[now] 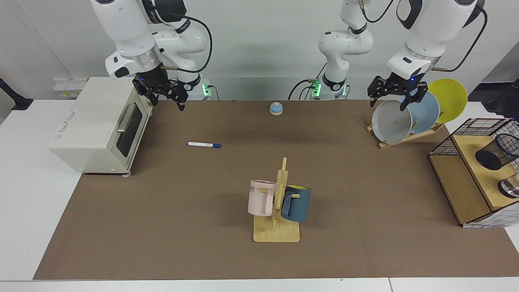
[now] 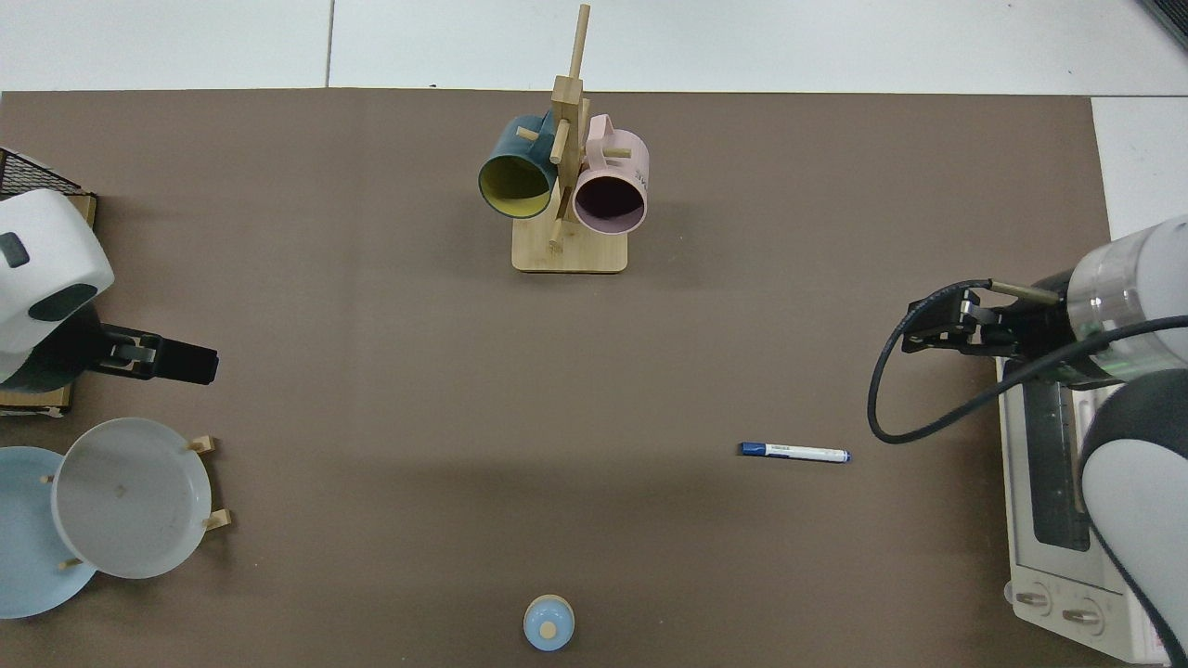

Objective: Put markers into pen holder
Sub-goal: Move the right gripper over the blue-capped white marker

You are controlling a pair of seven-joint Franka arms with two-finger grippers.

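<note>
The marker (image 1: 204, 144) (image 2: 794, 453), white with a blue cap, lies flat on the brown mat in front of the toaster oven. My right gripper (image 1: 167, 101) (image 2: 914, 325) hangs open and empty above the mat beside the oven's top corner, in front of the marker and well above it. The pen holder (image 1: 496, 152), a black mesh cup, rests tilted on a wooden shelf at the far side of the table from the marker; the top view does not show it. My left gripper (image 1: 387, 101) (image 2: 200, 362) waits open and empty high in front of the grey plate.
A white toaster oven (image 1: 97, 121) (image 2: 1058, 501) stands beside the marker. A wooden mug rack (image 1: 277, 233) with a pink and a blue mug stands mid-table. A plate rack (image 1: 409, 136), a small blue bell (image 1: 275, 108) and a wire-sided wooden shelf (image 1: 458, 190) with a shiny metal object (image 1: 511, 187) are also here.
</note>
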